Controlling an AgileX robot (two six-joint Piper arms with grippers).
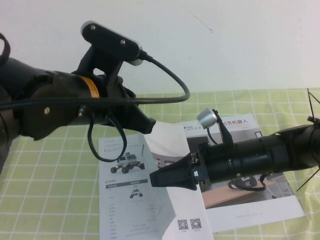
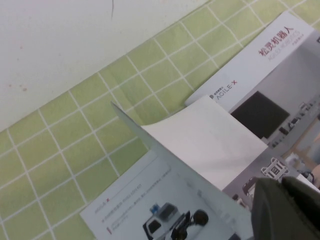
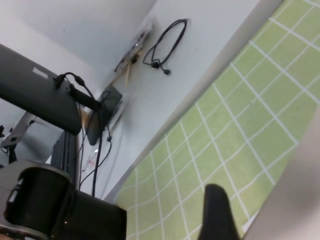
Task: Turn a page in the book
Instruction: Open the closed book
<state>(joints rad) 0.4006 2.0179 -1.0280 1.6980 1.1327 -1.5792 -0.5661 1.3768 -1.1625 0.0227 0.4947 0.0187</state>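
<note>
The book (image 1: 250, 195) lies open on the green checked cloth, its cover with the room photo on the right. One white page (image 1: 172, 145) stands lifted and curved over the spine, and the rover page (image 1: 125, 165) lies to its left. My right gripper (image 1: 154, 179) reaches in from the right, open by the lifted page's edge. In the right wrist view one dark finger (image 3: 217, 215) shows beside the page (image 3: 300, 190). My left gripper (image 1: 148, 125) sits shut at the page's far top corner. The left wrist view shows its fingers (image 2: 287, 207) by the page (image 2: 205, 135).
The green checked cloth (image 1: 45, 190) covers the table in front of a white wall. The left arm's cable (image 1: 170, 75) loops above the book. Thin black cables (image 1: 312, 125) hang at the right edge.
</note>
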